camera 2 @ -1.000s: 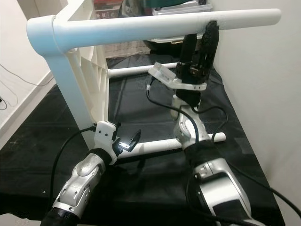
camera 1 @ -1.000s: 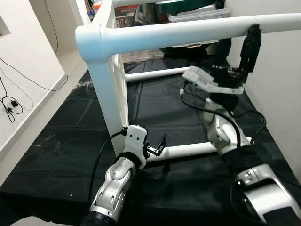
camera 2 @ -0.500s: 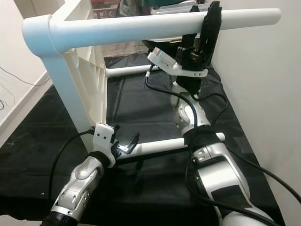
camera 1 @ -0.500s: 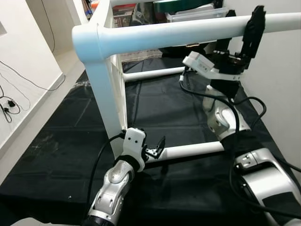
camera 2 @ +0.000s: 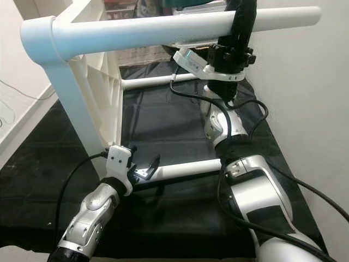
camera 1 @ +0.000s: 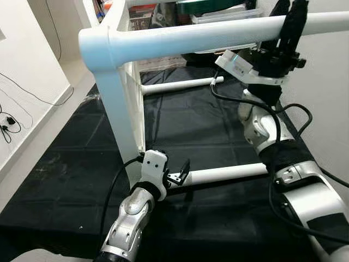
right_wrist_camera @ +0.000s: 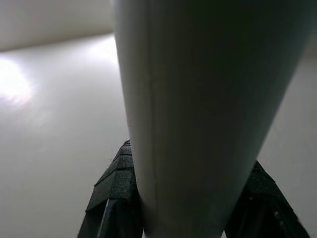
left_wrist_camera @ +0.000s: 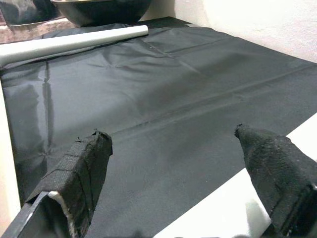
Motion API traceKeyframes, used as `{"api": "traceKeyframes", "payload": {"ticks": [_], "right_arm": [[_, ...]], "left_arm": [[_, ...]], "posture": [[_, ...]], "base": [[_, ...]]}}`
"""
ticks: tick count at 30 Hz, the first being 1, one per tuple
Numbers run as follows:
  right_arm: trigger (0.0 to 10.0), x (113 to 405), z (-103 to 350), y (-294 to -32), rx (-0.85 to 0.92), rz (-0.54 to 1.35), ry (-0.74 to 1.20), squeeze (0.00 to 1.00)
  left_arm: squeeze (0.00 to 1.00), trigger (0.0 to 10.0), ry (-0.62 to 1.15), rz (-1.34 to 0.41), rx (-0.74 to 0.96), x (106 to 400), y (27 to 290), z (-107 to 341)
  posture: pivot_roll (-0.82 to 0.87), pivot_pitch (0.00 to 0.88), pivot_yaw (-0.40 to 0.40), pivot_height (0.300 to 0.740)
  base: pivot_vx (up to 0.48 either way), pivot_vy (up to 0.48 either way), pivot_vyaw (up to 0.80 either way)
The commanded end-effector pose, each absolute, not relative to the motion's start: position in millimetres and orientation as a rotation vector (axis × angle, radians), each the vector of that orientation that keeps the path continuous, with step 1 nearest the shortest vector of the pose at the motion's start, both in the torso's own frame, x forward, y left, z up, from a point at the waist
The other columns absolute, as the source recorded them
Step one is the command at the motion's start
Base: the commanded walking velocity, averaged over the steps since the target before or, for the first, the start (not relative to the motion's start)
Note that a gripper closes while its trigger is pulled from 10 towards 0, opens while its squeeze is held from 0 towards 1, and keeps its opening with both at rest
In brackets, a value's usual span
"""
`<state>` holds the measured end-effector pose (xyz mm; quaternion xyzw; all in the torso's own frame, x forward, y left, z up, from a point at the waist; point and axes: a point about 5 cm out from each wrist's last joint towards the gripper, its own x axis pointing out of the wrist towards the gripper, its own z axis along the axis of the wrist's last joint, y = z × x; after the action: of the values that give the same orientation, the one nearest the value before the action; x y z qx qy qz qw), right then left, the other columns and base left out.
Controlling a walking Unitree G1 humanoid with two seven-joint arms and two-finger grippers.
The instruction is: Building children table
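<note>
— Where's the white table frame (camera 1: 122,103)?
— On its side on the black sheet (camera 1: 185,125), frame centre.
— And the grippers?
— Right gripper (camera 2: 240,24), upper right, fingers clamped on the top tube (camera 2: 163,28); left gripper (camera 1: 182,170), fingers apart, beside the lower tube (camera 1: 229,173).

The long white upper tube (camera 1: 218,33) of the white plastic table frame (camera 1: 122,109) runs off the picture's right edge. It hides part of the right end effector (camera 2: 241,13) fingers. Storage boxes behind are cropped at the top.

Right end effector (camera 1: 292,24) clamps top tube (camera 1: 218,35) — left end effector (camera 1: 181,172) at lower tube (camera 1: 229,173).
</note>
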<state>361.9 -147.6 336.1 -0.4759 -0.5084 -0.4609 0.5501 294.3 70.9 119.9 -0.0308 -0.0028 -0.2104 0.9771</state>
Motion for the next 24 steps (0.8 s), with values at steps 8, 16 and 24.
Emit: {"api": "traceKeyframes", "payload": {"ticks": [8,16,24], "right_arm": [[0.0,365.3,340.1,-143.3,-1.158,-1.054,-1.218,0.0],[0.0,369.2,338.8,-144.3,-1.16,-1.029,-1.196,0.0],[0.0,374.0,333.0,-146.1,-1.143,-0.997,-1.122,0.0]], "left_arm": [[0.0,10.0,0.04,-0.149,0.041,295.5,126.6,111.4],[0.0,10.0,0.018,0.096,0.232,304.3,211.6,132.9],[0.0,10.0,0.046,0.272,0.507,307.3,295.1,173.9]], "posture": [[0.07,0.068,0.079,0.74],[0.08,0.073,0.074,0.74],[0.08,0.075,0.074,0.74]], "base": [[0.0,0.0,0.0],[0.0,0.0,0.0],[0.0,0.0,0.0]]}}
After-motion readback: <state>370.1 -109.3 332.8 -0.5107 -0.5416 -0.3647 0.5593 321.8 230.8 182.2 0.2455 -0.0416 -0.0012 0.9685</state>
